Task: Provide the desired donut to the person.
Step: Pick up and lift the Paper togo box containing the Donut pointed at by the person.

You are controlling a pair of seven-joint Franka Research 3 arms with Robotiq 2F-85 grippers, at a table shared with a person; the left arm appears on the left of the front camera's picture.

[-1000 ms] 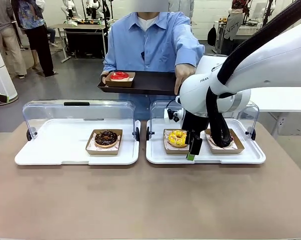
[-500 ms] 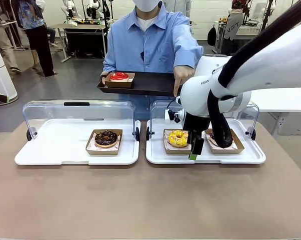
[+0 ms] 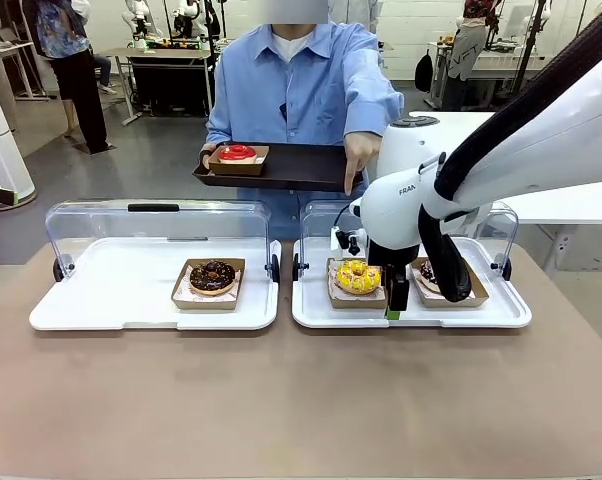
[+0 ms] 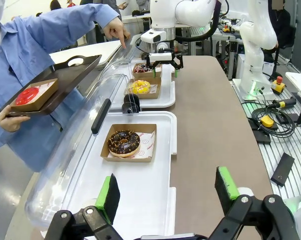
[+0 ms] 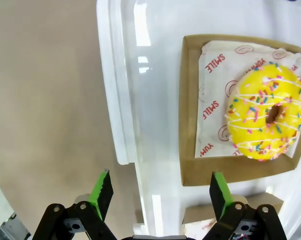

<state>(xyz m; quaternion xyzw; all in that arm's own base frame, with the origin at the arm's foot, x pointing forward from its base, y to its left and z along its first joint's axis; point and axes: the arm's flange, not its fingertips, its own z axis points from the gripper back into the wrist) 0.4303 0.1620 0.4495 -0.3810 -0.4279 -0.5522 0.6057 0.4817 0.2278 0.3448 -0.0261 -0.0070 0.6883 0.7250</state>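
Currently, the yellow donut (image 5: 268, 117) lies flat on a printed paper liner in a shallow cardboard tray (image 5: 189, 110), inside the right-hand white display case (image 3: 461, 315) on the desk (image 3: 301, 400). The donut is round and therefore has no long axis. Its hole faces straight up, as do its white icing lines and coloured sprinkles. The clear lid (image 3: 316, 225) of the case stands raised at the far side. The right gripper (image 5: 160, 192) points down over the near rim of this case, with its jaws spread wide and empty. In the right wrist view one finger is above the desk just outside the case and the other is above the near corner of the cardboard tray, clear of the donut. In the front view a dark donut (image 3: 427, 273), partly hidden by the arm, sits in a second tray just to the right. The person (image 3: 301, 90) stands at the far side, with one hand (image 3: 359, 160) pointing its index finger down toward the right-hand case. The person holds a black serving tray (image 3: 291, 165) that carries a red donut (image 3: 238, 152). A chocolate donut (image 3: 212, 275) sits in the left-hand case (image 3: 101, 300). The left gripper (image 4: 168, 190) is held up beyond one end of that case, apart from the donut, with its jaws wide and empty.
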